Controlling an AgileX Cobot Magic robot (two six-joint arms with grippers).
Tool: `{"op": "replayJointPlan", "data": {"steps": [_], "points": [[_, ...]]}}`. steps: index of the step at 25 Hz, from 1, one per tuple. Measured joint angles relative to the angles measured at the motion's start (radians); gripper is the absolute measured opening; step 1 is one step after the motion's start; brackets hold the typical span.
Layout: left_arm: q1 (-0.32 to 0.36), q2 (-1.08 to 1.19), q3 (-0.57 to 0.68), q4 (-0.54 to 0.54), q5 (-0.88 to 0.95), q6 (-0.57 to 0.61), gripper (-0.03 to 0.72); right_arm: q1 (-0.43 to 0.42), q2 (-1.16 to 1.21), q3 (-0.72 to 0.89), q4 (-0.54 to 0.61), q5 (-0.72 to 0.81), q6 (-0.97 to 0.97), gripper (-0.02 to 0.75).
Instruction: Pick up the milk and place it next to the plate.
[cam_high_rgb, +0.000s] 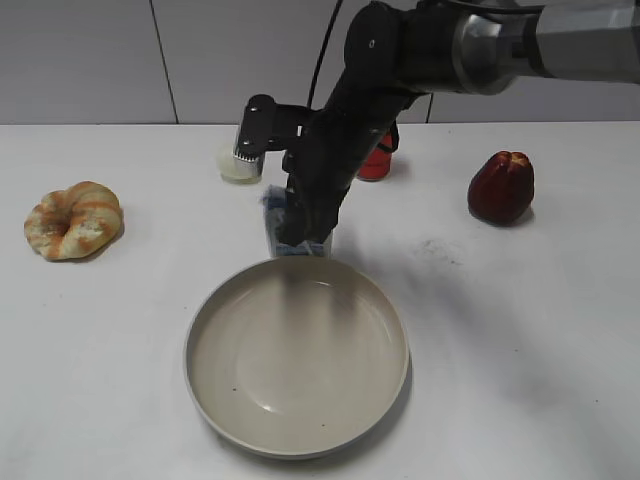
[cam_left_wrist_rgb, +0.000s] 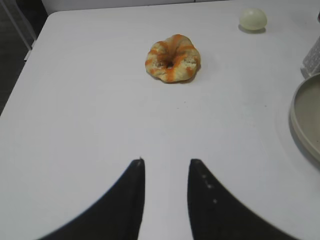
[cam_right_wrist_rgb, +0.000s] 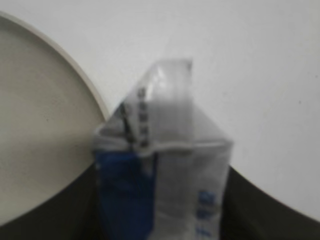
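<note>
The milk (cam_high_rgb: 272, 212) is a small white-and-blue carton standing just behind the far rim of the plate (cam_high_rgb: 196, 330), a large round beige dish at front centre. My right gripper (cam_high_rgb: 300, 236) reaches in from the upper right and is opening around the carton. In the right wrist view the milk (cam_right_wrist_rgb: 165, 165) fills the space between the dark fingers of the right gripper (cam_right_wrist_rgb: 160, 205), with the plate (cam_right_wrist_rgb: 45, 125) close on its left. My left gripper (cam_left_wrist_rgb: 166, 162) is open and empty over bare table. The left wrist view shows the plate's edge (cam_left_wrist_rgb: 302, 115) and part of the carton (cam_left_wrist_rgb: 312, 57) at far right.
A striped bread ring (cam_high_rgb: 73, 220) lies at the left, also in the left wrist view (cam_left_wrist_rgb: 172, 57). A small pale round object (cam_high_rgb: 238, 165) and a red can (cam_high_rgb: 378, 160) stand behind the arm. A dark red fruit (cam_high_rgb: 501, 186) sits at the right.
</note>
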Motion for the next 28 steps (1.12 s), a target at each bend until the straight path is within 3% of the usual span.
{"op": "replayJointPlan", "data": {"steps": [5, 12, 15, 22, 28], "points": [[0.000, 0.000, 0.000, 0.000, 0.000, 0.000, 0.230, 0.000, -0.001, -0.001, 0.006, -0.019, -0.003, 0.515], [0.000, 0.000, 0.000, 0.000, 0.000, 0.000, 0.230, 0.000, -0.117, -0.001, -0.029, -0.031, 0.062, 0.543], [0.000, 0.000, 0.000, 0.000, 0.000, 0.000, 0.230, 0.000, -0.224, -0.001, -0.124, -0.007, 0.248, 0.543], [0.000, 0.000, 0.000, 0.000, 0.000, 0.000, 0.230, -0.015, -0.509, 0.045, -0.469, 0.191, 0.798, 0.543], [0.000, 0.000, 0.000, 0.000, 0.000, 0.000, 0.230, -0.129, -0.802, 0.350, -0.430, 0.276, 1.016, 0.543]]}}
